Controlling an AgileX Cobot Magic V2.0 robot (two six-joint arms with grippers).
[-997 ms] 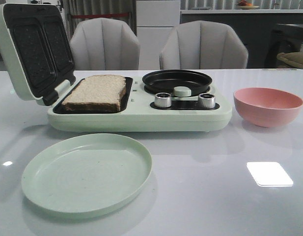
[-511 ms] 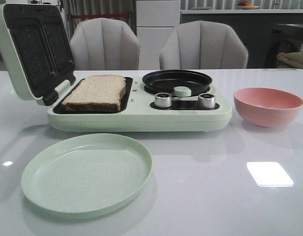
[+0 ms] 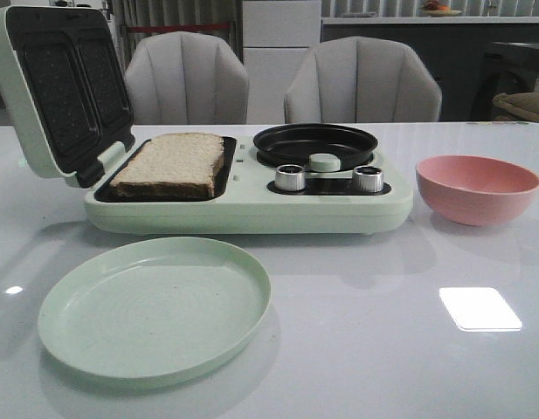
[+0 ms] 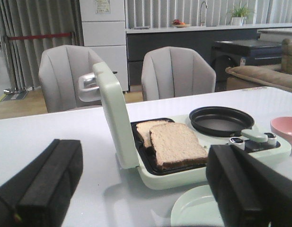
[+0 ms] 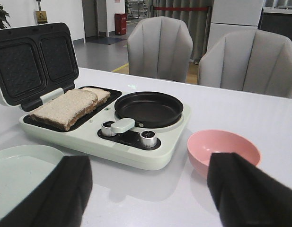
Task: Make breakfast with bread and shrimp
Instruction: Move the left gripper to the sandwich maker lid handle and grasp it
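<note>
Two slices of bread (image 3: 171,164) lie on the dark lower plate of the open pale green sandwich maker (image 3: 243,209). Both slices show in the left wrist view (image 4: 176,144) and the right wrist view (image 5: 65,108). No shrimp shows in any view. The black round pan (image 3: 315,143) on the maker looks empty. My left gripper (image 4: 143,189) is open and empty, well above the table to the left of the maker. My right gripper (image 5: 148,191) is open and empty, in front of the maker and the pink bowl (image 5: 223,150). Neither gripper shows in the front view.
An empty pale green plate (image 3: 155,305) lies in front of the maker. The pink bowl (image 3: 476,188) stands to its right; its inside is mostly visible. The maker's lid (image 3: 59,92) stands open at the left. Two grey chairs (image 3: 361,83) stand behind the table.
</note>
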